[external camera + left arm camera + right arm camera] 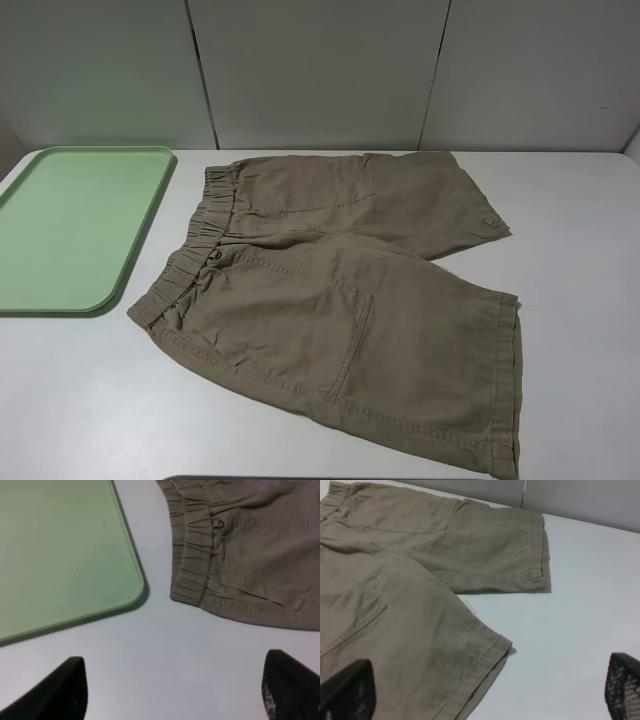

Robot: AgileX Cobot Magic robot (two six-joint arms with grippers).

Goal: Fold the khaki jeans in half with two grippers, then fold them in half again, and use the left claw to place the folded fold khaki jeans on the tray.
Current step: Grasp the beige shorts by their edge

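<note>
While the white table point(580, 250) bears the khaki jeans point(340, 300) spread flat at its middle, waistband point(190, 250) leftward, the tray point(70, 220) lies just left, apart; the left claw point(175, 662) and right gripper point(490, 662) hover above, fingers spread wide, holding nothing.

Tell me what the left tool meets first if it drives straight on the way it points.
Probably bare table: the left tool, open, aims at the gap between the tray's corner and the shorts' waistband, touching neither. Depth is hard to judge.
</note>
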